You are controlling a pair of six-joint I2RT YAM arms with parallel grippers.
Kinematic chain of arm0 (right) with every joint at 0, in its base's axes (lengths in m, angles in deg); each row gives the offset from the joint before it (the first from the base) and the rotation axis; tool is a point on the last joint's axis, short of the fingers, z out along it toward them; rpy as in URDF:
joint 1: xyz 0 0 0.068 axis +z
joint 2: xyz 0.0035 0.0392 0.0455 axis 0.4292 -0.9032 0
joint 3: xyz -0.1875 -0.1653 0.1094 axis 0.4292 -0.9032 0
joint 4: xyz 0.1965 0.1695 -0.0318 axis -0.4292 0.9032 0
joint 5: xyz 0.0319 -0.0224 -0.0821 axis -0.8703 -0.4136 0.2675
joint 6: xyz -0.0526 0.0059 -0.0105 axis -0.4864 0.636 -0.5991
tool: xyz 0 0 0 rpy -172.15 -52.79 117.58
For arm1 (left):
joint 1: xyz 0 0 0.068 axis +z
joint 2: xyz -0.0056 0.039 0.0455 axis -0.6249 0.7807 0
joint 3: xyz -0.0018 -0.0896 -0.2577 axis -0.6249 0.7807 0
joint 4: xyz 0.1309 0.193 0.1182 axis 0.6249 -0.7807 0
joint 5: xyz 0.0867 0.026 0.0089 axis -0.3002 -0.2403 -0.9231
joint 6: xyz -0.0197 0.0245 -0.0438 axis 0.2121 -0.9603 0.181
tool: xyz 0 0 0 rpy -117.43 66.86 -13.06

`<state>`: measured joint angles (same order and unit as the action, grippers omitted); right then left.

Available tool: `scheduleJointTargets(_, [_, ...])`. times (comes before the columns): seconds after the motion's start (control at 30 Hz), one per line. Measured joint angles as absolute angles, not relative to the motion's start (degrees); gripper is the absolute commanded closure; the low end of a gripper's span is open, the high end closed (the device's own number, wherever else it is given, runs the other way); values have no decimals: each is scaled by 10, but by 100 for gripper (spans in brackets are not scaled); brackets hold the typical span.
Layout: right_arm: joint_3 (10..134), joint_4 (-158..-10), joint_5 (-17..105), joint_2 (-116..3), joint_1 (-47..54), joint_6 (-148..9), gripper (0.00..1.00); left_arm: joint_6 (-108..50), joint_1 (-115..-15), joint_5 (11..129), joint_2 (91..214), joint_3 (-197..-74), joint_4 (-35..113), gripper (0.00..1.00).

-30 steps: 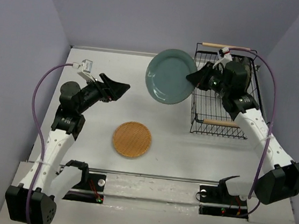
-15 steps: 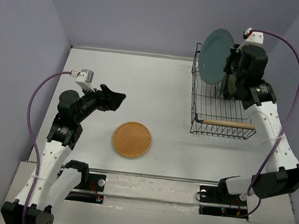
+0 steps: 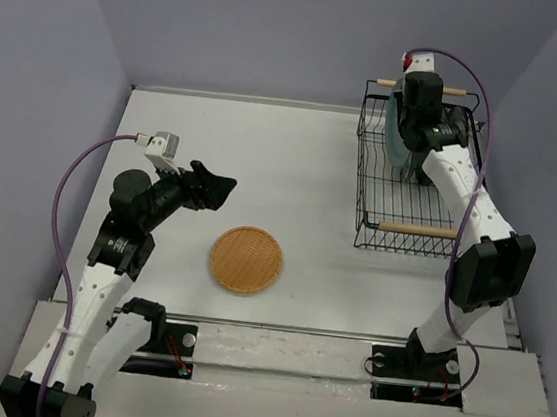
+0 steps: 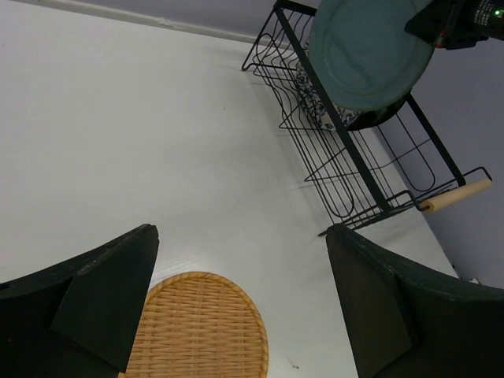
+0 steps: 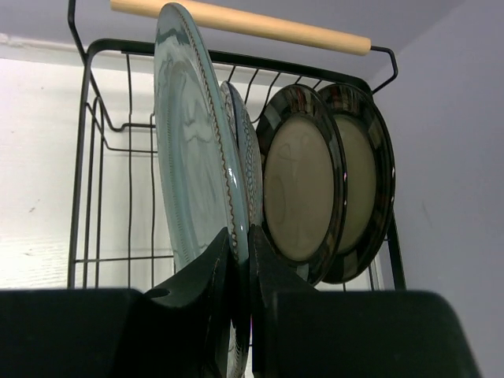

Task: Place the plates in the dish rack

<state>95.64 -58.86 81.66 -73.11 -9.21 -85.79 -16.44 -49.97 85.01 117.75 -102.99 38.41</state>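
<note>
right gripper [image 5: 240, 236] pinching teal plate [image 5: 189, 157] at rack [image 5: 236, 24] | risking knocking floral plate [image 5: 250, 150] alongside on release | left gripper [image 4: 240, 232] gaping

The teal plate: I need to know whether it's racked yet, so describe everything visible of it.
The teal plate is round and glossy, ceramic-looking, with a shallow raised rim. It stands upright on edge inside the dish rack, first in line before a blue-and-white plate and two striped-rim plates. The right gripper is shut on its rim. Whether its bottom edge rests on the wires is hidden.
</note>
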Motion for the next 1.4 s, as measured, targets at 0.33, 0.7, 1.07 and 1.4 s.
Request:
scheduleJointTargets(0.33, [982,-605,853,-813,-92,-887,93,-172,-515,831,1180,-1030,368,1])
scheduleJointTargets(0.7, [984,-618,854,-867,-100,-877,93,-177,-518,825,1188,-1030,363,1])
scheduleJointTargets(1.07, [950,-636,840,-867,-117,-831,90,-178,-519,822,1195,-1030,361,1])
scheduleJointTargets(1.4, [939,-669,833,-865,-119,-754,45,-178,-519,811,1211,-1030,358,1])
